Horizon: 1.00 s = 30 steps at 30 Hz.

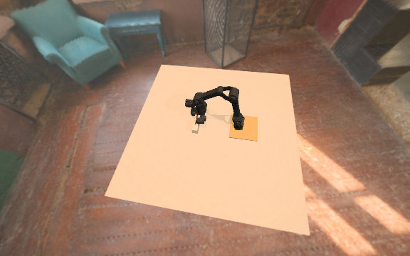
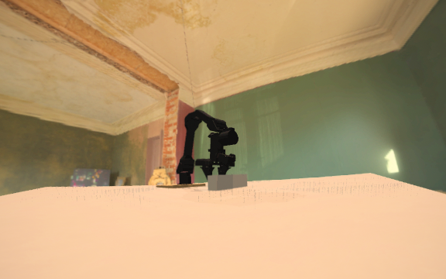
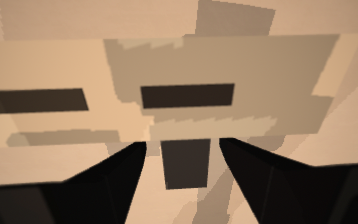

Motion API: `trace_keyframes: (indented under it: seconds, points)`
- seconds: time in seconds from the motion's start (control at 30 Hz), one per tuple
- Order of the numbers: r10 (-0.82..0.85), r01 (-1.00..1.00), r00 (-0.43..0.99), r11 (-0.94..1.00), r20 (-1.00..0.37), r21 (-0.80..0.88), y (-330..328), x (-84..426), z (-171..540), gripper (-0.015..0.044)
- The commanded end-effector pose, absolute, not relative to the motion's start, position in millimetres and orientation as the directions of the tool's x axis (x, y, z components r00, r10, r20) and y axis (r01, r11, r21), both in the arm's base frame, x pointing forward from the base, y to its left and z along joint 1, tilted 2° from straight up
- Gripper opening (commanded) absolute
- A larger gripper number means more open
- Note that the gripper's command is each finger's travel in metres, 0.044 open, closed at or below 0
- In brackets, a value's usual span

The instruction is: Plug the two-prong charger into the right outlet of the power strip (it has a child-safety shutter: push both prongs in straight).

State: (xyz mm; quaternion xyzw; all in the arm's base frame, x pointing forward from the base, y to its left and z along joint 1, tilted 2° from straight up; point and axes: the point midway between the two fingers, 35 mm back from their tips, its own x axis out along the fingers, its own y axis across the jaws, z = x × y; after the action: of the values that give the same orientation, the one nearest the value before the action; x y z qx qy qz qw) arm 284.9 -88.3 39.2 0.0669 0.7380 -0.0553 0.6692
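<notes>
The power strip (image 1: 195, 129) (image 2: 228, 182) (image 3: 275, 65) is a cream block with two dark slots showing in the wrist view, the right one (image 3: 187, 96) near the middle. The charger (image 3: 185, 165) is a dark block below that slot in the wrist view, its upper end at the strip's lower edge. Its prongs do not show, so I cannot tell if they are in an outlet. My gripper (image 2: 215, 173) (image 3: 183, 141) is open around the charger, with a gap on each side. The charger is not visible in the top and exterior views.
The arm's base stands on an orange board (image 1: 249, 133) (image 2: 165, 186), to the right of the strip in the top view. Board and strip are on the large pale table top (image 1: 205, 178) (image 2: 223, 232). The arm arches above it between the base and the strip.
</notes>
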Motion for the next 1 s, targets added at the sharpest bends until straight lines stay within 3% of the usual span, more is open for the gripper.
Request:
trace_keyframes:
  seconds: [0.0,0.03,0.97]
  points:
    - [0.024,0.173,-0.094,0.985,-0.995,0.007,-88.4,285.3,39.3,0.0420]
    - [0.024,0.173,-0.094,0.985,-0.995,0.007,-88.4,285.2,39.3,0.0440]
    - [0.019,0.174,-0.077,0.985,-0.997,0.006,-86.9,277.2,39.2,0.0440]
